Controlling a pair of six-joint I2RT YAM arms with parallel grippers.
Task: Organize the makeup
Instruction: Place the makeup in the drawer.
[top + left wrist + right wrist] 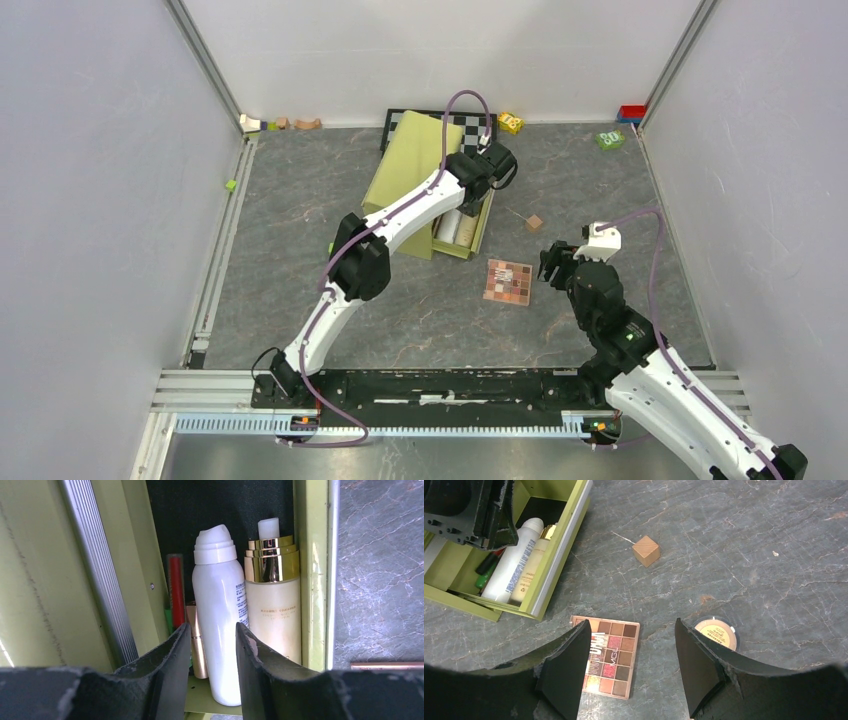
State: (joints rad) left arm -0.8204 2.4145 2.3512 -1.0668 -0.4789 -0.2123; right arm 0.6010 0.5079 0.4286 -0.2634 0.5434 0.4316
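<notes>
An open green box (418,165) lies at the back middle. In the left wrist view it holds a white bottle (220,610), a beige gold-capped bottle (272,600), a red pencil (176,587), a bronze tube (198,647) and a green tube (169,620). My left gripper (211,636) is open and empty just above the white bottle; it also shows in the top view (480,175). The eyeshadow palette (611,657) and a round peach compact (715,632) lie on the table. My right gripper (631,667) is open and empty above them, between the two.
A wooden cube (646,551) sits beyond the palette. A chequered board (462,121) lies behind the box. A yellow cube (510,122), a green cube (610,140) and a red-blue block (631,112) sit along the back wall. Small toys (275,124) lie at the back left.
</notes>
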